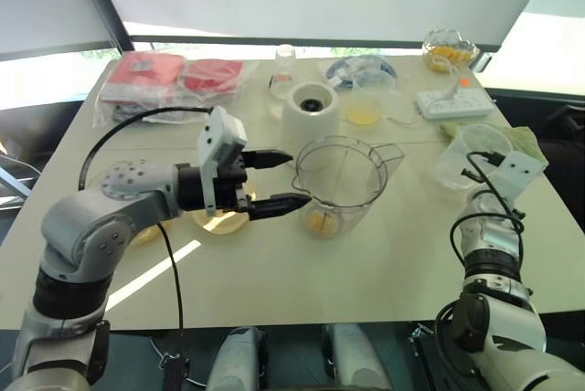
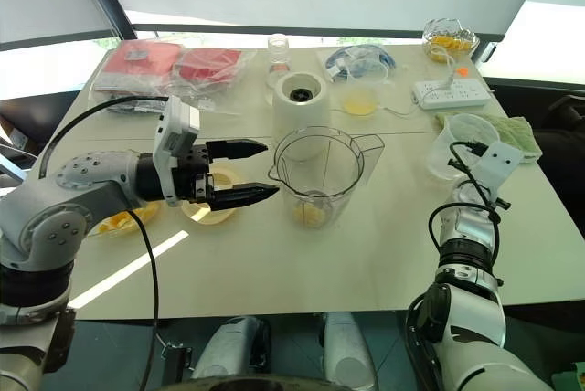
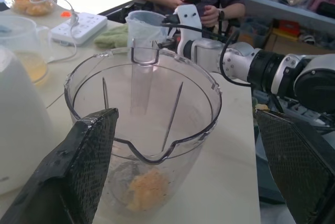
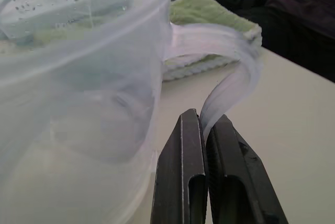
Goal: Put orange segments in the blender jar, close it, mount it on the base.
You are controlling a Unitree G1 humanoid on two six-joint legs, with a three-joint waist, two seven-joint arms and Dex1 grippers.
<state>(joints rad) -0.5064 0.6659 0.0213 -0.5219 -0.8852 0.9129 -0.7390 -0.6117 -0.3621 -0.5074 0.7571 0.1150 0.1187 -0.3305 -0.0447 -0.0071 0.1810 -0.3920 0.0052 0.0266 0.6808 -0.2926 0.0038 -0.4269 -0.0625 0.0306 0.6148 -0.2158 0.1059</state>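
Black left hand (image 1: 278, 183) open, level, beside blender jar (image 1: 340, 181); right hand (image 4: 208, 135) pinches cup handle (image 4: 230, 85).

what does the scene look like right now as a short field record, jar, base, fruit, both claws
blender jar: upright on table, lid off, not on base
orange segments: some at jar bottom
base: behind jar, socket bare
left claw: open, level, fingers at jar's rim side, apart from it
right claw: shut on measuring cup handle
lid: cannot tell
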